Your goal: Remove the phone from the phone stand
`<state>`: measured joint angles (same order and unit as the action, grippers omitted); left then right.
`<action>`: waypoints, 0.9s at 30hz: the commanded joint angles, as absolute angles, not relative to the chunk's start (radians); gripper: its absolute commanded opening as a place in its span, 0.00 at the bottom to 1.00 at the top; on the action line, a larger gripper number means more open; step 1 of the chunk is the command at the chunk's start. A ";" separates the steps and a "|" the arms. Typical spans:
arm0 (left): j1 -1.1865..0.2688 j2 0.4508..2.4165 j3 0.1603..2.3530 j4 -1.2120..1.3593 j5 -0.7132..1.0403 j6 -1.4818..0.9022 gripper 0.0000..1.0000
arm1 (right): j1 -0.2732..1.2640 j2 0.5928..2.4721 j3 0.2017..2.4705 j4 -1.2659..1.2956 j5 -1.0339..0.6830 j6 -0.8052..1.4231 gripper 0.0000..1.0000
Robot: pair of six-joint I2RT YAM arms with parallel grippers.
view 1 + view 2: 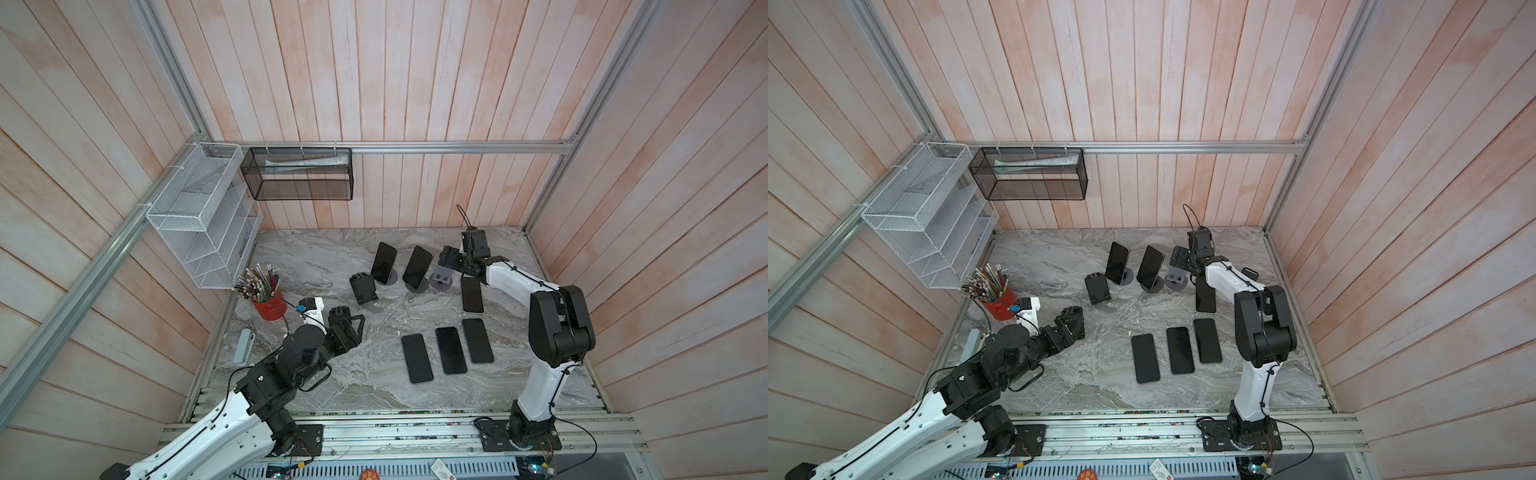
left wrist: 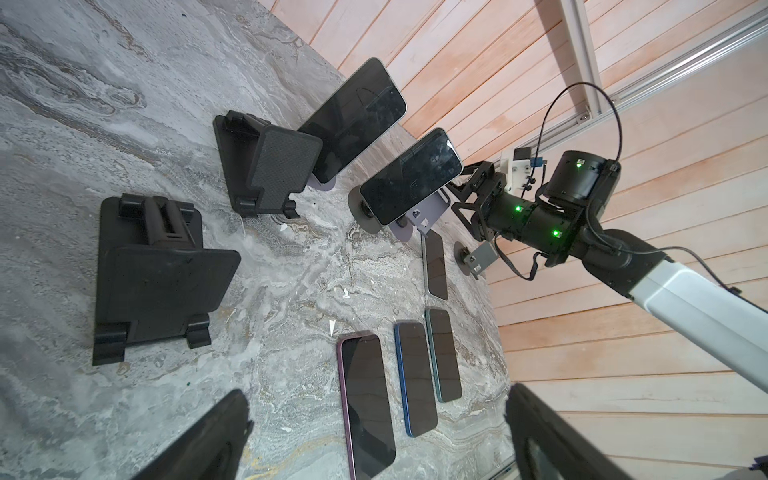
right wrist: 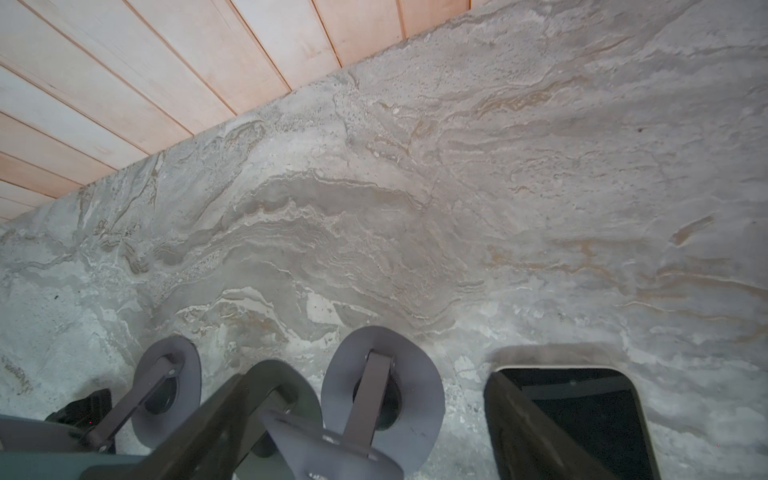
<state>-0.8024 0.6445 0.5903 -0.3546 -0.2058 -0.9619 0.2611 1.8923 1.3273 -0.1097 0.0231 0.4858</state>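
Phone [image 1: 417, 267] nearest right claw [image 1: 452, 261] likely next: pinch long edges, lift straight off stand [image 1: 422, 287], don't tip it. Right claw released, empty; left claw [image 1: 351, 326] released too, parked.

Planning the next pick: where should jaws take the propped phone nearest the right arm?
Probably across its long edges near the top of the phone, coming down from above: it leans back on its round-based stand, upper end free.

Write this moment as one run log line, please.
docked phones: two | flat phones: four | right hand: open, beside empty grey stand | left hand: open, holding nothing
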 commanded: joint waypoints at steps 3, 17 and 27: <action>-0.803 0.636 0.567 -0.348 -0.206 -0.965 0.98 | 0.265 1.927 1.303 -0.100 -0.004 0.453 0.89; -0.803 0.637 0.593 -0.382 -0.213 -0.945 0.98 | 0.270 1.972 1.295 -0.115 -0.018 0.443 0.87; -0.802 0.620 0.574 -0.372 -0.215 -0.945 0.98 | 0.269 1.865 1.184 -0.148 0.034 0.373 0.90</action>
